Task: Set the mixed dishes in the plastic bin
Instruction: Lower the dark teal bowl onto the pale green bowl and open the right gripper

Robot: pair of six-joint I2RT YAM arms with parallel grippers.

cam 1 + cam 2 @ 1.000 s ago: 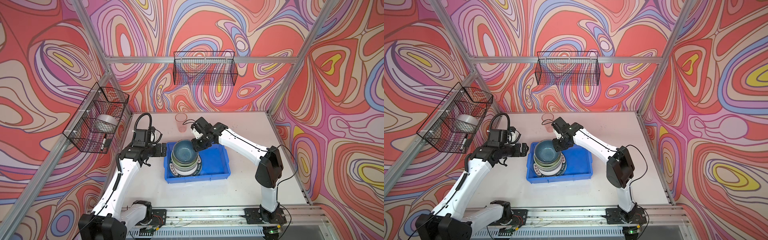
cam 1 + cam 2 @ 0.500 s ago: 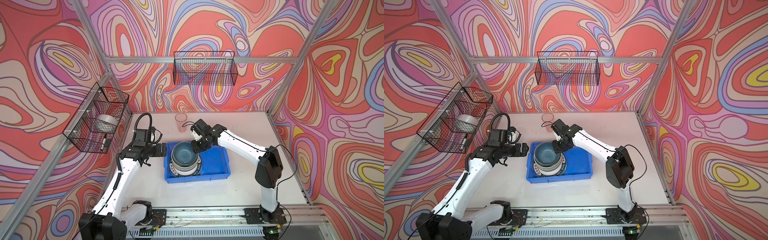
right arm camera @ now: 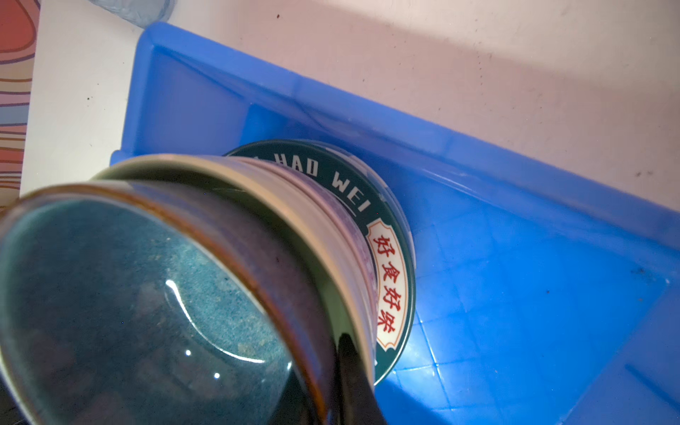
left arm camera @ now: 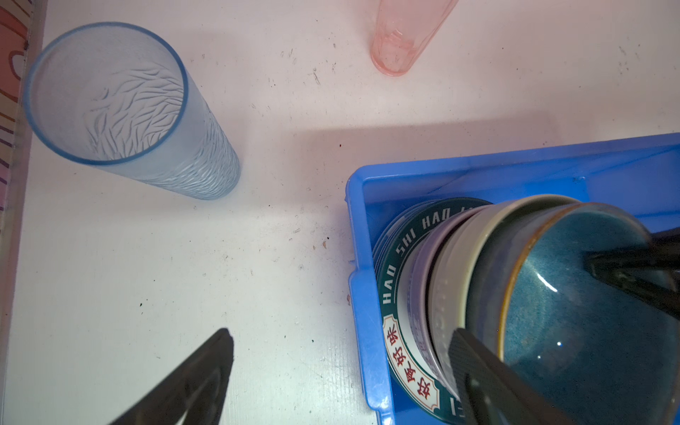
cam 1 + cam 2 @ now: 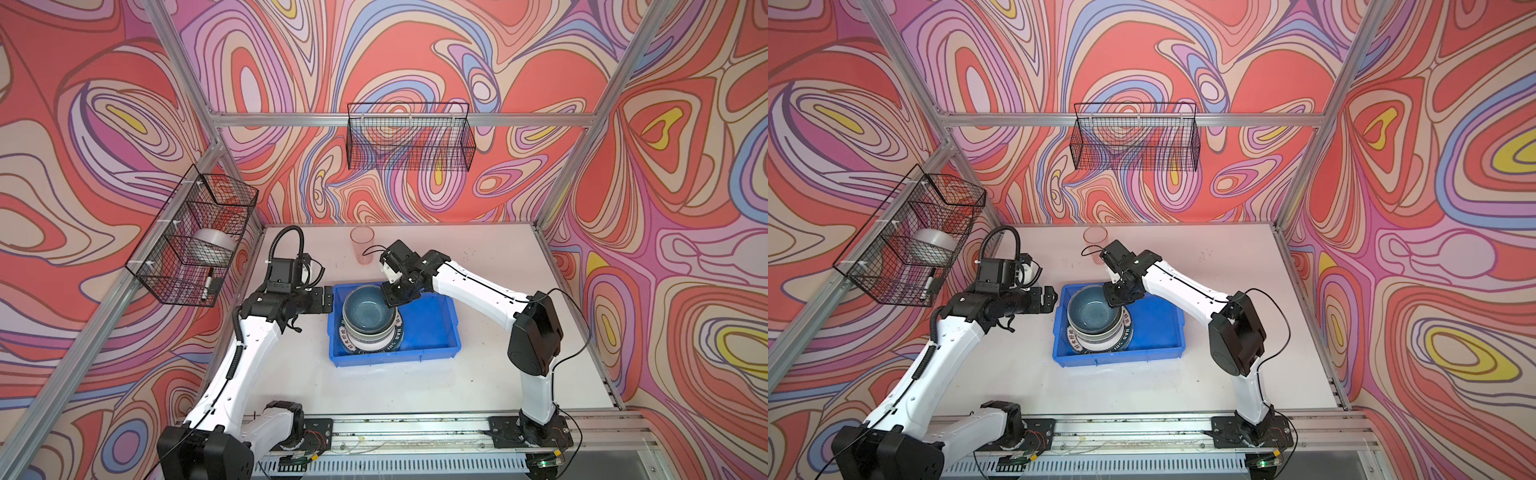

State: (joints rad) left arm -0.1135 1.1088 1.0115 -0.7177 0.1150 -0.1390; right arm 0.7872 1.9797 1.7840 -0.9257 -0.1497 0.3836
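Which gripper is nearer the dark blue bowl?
Right. The right gripper straddles the rim of the dark blue bowl; the left gripper hangs outside the plastic bin, by its left wall.

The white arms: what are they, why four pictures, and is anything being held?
They are two robot arms mounted at a white table. Two pictures look down from overhead; two come from cameras on the arms' wrists. A blue bin holds a lettered plate with bowls stacked on it. The right arm's fingers pinch the rim of the top one, the dark blue bowl. The left arm's fingers stand wide open, empty, by the bin's edge. A pink tumbler and a clear blue tumbler stand on the table outside it.
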